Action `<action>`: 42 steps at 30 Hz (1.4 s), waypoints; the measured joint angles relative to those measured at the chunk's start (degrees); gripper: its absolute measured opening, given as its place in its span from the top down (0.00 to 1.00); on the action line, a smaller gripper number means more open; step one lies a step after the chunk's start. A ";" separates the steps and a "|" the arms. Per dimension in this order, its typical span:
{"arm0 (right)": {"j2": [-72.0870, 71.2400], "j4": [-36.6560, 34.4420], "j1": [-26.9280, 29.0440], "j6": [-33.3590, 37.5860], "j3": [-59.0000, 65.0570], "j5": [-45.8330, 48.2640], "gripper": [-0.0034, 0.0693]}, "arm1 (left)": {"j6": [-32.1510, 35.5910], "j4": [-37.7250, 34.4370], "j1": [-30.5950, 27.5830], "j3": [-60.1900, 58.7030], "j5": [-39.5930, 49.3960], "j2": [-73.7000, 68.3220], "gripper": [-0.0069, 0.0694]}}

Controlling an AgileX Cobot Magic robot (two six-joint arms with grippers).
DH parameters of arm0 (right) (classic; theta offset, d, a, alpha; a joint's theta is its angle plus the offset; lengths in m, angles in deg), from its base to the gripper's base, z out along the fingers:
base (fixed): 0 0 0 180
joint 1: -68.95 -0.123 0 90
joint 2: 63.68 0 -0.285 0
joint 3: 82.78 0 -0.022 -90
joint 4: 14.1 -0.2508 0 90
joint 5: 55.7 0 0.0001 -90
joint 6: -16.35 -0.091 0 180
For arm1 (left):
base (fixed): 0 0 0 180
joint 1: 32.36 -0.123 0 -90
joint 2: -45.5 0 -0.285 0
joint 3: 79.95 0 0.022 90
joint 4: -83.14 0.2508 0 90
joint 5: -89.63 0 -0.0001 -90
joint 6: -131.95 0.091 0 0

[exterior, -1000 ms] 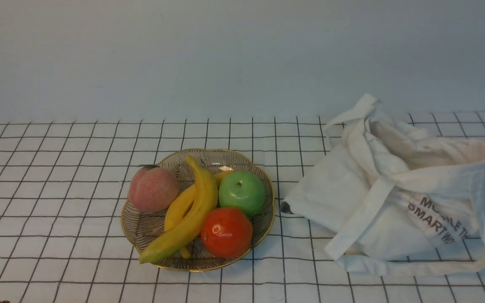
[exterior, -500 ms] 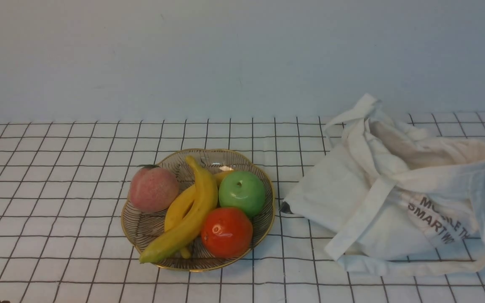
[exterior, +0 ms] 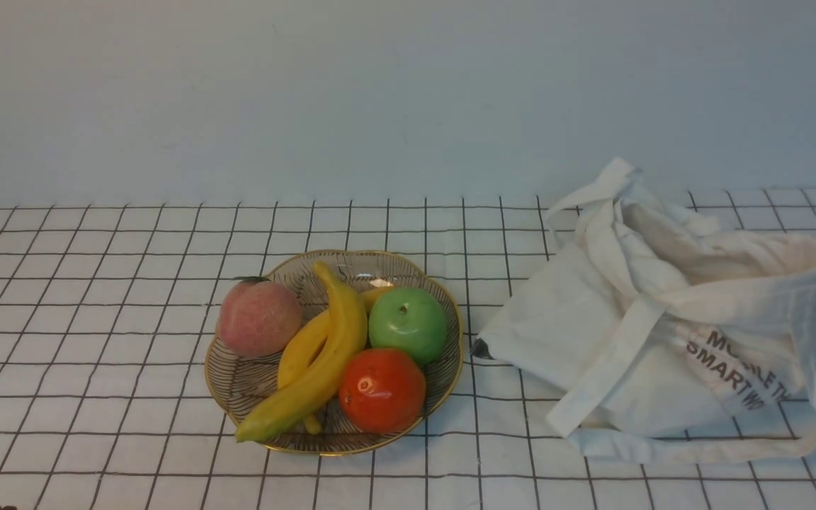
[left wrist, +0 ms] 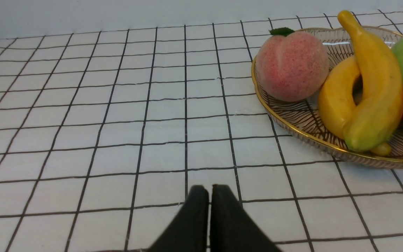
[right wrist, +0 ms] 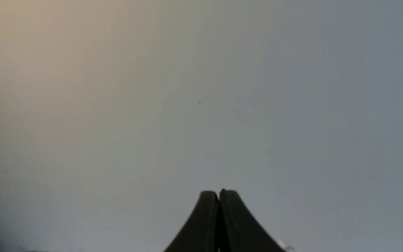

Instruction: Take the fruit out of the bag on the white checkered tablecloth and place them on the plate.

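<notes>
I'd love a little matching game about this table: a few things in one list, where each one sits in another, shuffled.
Things:
1. peach
2. green apple
3. long banana
4. bag

Places:
A. on the cloth, to the right of the plate
B. left side of the plate
C. lengthwise across the plate's middle, greenish tip nearest the camera
D. right side of the plate, behind the red-orange fruit

Pairs: 1-B, 2-D, 3-C, 4-A
</notes>
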 joint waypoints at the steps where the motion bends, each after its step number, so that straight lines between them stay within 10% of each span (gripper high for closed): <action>1: -0.40 -0.42 0.00 -0.04 0.36 -0.27 0.97 | 0.00 0.00 0.00 0.00 0.00 0.00 0.92; 17: -0.49 -1.51 0.00 0.09 1.12 -2.68 0.97 | 0.00 0.00 0.00 0.00 0.00 0.00 0.92; 35: -0.64 -21.14 0.31 29.12 16.32 -20.20 0.97 | 0.00 0.00 0.00 0.00 0.00 0.00 0.92; 42: -3.93 -17.86 15.84 29.46 28.94 -20.24 0.97 | 0.00 0.00 0.00 0.00 0.00 0.00 0.92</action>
